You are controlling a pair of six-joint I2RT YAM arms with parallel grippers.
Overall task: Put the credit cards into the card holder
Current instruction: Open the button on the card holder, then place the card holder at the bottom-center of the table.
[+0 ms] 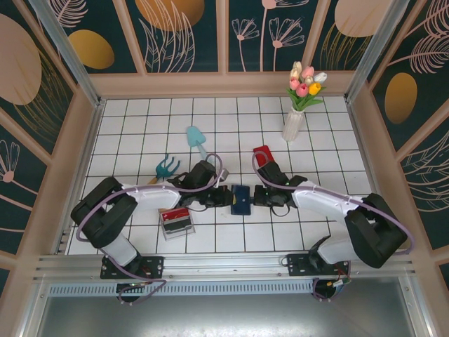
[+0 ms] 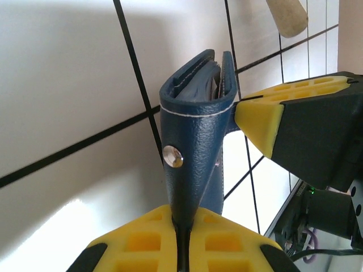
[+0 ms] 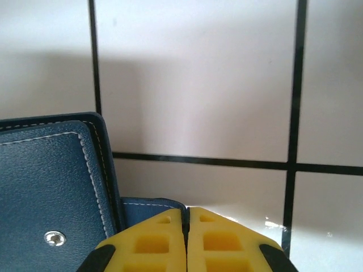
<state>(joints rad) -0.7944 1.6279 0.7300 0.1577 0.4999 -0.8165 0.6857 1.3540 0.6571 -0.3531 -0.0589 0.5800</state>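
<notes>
table (image 1: 140, 119) centre | holder (image 1: 240, 199) sat between both grippers | left gripper (image 2: 182, 221) clamped on its left edge | right gripper (image 3: 187, 218) jaws together, tip touching holder | cards (image 1: 175, 220) in rack (image 1: 184, 230) nearby

Tabletop (image 1: 140, 133) beneath the left gripper (image 1: 226, 197) was white tile with black grid lines. Walls (image 1: 203, 50) beyond it were dark teal floral panels, wood-framed.

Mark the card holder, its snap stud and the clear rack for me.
card holder (image 1: 240, 199), top external view, middle of its blue cover.
snap stud (image 2: 173, 156), left wrist view, its metal face.
clear rack (image 1: 167, 234), top external view, its near rim.
</notes>
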